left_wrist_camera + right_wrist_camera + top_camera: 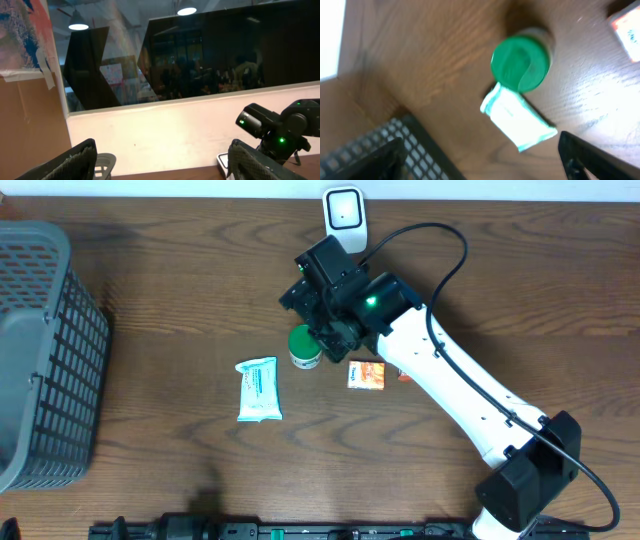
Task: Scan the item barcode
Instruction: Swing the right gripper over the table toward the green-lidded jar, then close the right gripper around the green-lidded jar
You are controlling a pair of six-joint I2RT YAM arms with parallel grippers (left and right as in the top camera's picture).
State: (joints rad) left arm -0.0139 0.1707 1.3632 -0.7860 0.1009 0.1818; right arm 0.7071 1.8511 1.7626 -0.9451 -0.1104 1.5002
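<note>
Your right claw (480,150) hangs wide open and empty; the round green-lidded jar (520,62) sits at its twelve o'clock (left claw (162,157) gapes empty, facing away).

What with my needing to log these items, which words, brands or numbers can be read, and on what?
None can be quoted.
Teal and white packet: printing, too small to read.
Orange box: printing, blurred.
Green-lidded jar: printing, too small to read.
</note>
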